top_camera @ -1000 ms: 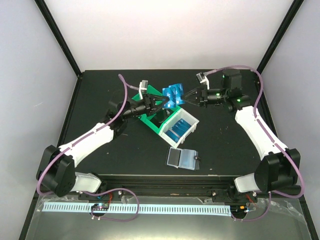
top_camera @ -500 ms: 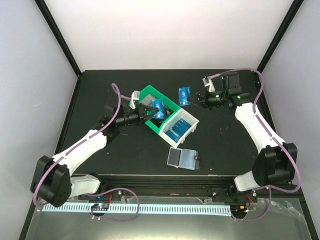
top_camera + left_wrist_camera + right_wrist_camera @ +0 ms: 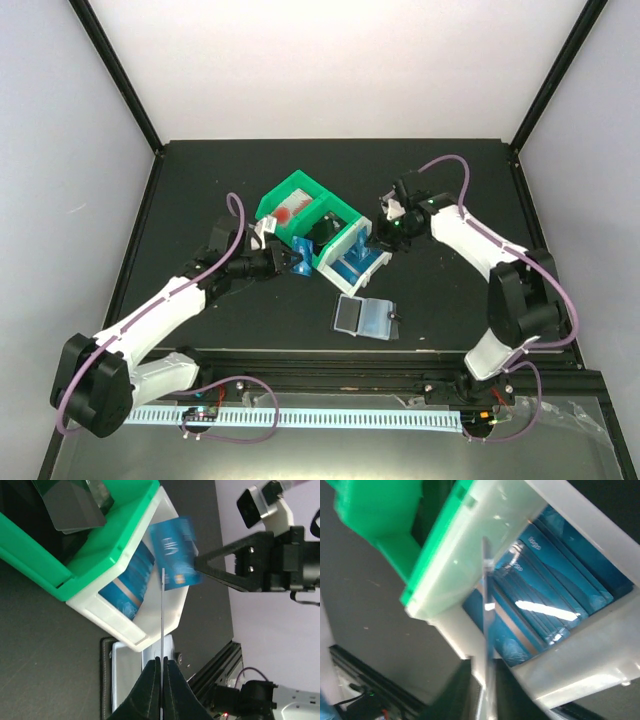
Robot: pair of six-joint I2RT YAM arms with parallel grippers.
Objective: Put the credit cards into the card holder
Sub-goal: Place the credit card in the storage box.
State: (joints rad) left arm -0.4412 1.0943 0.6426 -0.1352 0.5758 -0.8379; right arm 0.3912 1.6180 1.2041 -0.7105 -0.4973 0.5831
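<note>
Notably, the left jaws pinched one blue card [image 3: 162, 615] and the right jaws were releasing a second card [image 3: 176, 555] by the white bin [image 3: 117, 621], while the open card holder [image 3: 365, 317] lay flat on the bench just nearside of that bin.

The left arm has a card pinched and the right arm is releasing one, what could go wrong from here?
The jaws of both arms face each other closely across the white bin; they could bump heading to the card holder.
The left arm's card is pinched by one end; it might slip.
That holder lies open and unheld; pushing a card in may slide it.
</note>
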